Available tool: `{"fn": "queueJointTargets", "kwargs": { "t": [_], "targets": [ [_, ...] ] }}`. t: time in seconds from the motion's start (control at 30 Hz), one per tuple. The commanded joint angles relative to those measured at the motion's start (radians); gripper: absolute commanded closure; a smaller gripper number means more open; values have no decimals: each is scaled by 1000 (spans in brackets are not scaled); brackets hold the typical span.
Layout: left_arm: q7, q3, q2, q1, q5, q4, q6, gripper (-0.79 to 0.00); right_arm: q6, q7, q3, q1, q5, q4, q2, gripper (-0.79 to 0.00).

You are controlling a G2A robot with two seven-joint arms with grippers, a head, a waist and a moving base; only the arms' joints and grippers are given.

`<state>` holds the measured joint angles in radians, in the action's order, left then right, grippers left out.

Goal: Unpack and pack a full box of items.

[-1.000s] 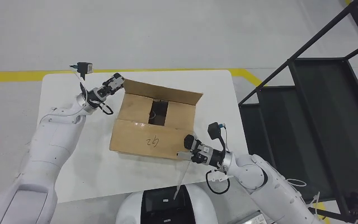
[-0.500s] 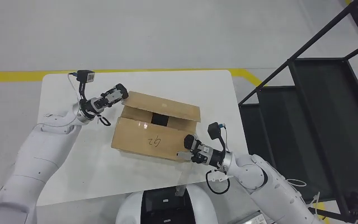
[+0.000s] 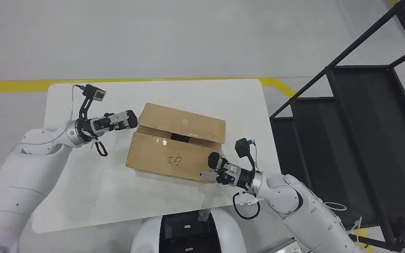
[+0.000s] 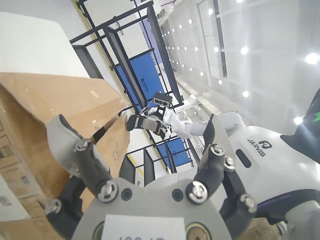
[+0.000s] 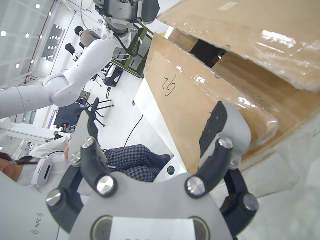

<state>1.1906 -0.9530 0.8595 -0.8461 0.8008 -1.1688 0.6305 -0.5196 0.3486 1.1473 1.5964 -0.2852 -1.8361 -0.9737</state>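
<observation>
A brown cardboard box (image 3: 166, 155) lies in the middle of the white table, marked with handwriting on its near flap. Both top flaps are folded down, with a narrow dark gap (image 3: 180, 136) left between them, so the contents are hidden. My left gripper (image 3: 131, 118) is open, just off the box's far left corner, with nothing in it. In the left wrist view the box (image 4: 50, 93) sits beside one finger of that gripper (image 4: 136, 131). My right gripper (image 3: 211, 169) is open at the near right corner; in its own view the box (image 5: 250, 21) lies against one finger (image 5: 220, 121).
The white table (image 3: 95, 190) has bare room left of and in front of the box. A black metal stair frame (image 3: 342, 114) stands off the table's right side. A yellow floor line (image 3: 25, 85) runs behind the table.
The far flap, raised a second ago, has come down over the box, but not flat. My left gripper has drawn back to the left, off the flap. The right arm has kept still.
</observation>
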Motion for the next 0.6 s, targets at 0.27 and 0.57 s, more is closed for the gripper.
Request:
{"fn": "queueJointTargets", "kwargs": {
  "t": [0.27,0.57],
  "targets": [
    [6,-18,6,-11,75,-45,-6,-785,34,-35,-3,8,-35,-11,-6,-785],
    [23,-38,38,-10,139,-69,-24,-785,18,-43,3,25,-37,-28,-8,-785]
  ]
}}
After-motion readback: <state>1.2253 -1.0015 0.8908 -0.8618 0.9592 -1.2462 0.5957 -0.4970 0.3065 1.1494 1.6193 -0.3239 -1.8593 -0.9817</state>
